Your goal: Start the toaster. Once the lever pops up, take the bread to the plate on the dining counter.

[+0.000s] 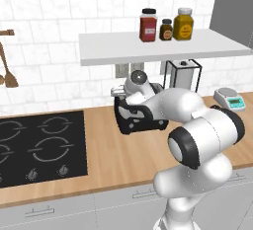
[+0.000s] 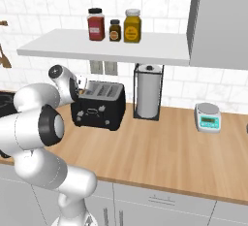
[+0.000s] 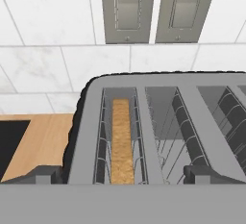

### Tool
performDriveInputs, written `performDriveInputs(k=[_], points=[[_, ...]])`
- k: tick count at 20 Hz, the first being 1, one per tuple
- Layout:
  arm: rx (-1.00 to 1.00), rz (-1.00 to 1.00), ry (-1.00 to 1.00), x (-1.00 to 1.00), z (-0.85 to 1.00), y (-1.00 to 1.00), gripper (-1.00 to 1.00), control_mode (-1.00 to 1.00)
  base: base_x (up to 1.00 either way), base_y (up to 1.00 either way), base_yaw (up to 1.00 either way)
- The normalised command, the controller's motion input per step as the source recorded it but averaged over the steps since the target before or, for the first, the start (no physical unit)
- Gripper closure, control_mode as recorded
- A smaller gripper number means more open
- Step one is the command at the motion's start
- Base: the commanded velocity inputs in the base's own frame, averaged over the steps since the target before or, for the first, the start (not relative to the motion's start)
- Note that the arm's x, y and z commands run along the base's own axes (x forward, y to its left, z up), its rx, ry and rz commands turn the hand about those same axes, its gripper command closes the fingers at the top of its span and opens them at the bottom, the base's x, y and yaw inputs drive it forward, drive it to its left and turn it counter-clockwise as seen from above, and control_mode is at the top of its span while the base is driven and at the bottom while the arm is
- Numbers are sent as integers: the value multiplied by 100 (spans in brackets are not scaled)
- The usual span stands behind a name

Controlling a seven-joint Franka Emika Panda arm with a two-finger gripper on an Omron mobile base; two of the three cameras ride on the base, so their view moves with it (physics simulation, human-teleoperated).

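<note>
Wide-open two-finger gripper (image 3: 122, 174), grasping nothing, is poised over the black boxy toaster (image 2: 98, 104); the tan, brown-crusted bread slice (image 3: 122, 141) sits at 6 o'clock. A misaligned descent could miss the lever.

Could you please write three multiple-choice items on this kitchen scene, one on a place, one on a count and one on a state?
1. Where is the bread?
A. Standing in a slot of the toaster
B. Lying on the hob
C. On the shelf

2. How many jars stand on the shelf?
A. One
B. Three
C. Five

3. How does the gripper stand?
A. Shut on the bread
B. Shut on a jar
C. Open, holding nothing

Answers:
1. A, since the hand view looks down on the slice's tan edge in a slot at the toaster's end.
2. B, since a red, a small dark and a yellow jar sit side by side in both base views.
3. C, since the two fingertips sit wide apart over the toaster with nothing between them.
</note>
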Motion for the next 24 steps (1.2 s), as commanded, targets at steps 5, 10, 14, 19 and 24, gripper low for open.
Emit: performDriveInputs(k=[5, 10, 14, 19, 24], points=[[0, 0, 0, 0, 0, 0, -100, -100, 0, 0, 0], [0, 0, 0, 0, 0, 0, -100, -100, 0, 0, 0], [0, 0, 0, 0, 0, 0, -100, -100, 0, 0, 0], [0, 0, 0, 0, 0, 0, -100, -100, 0, 0, 0], [0, 0, 0, 0, 0, 0, -100, -100, 0, 0, 0]])
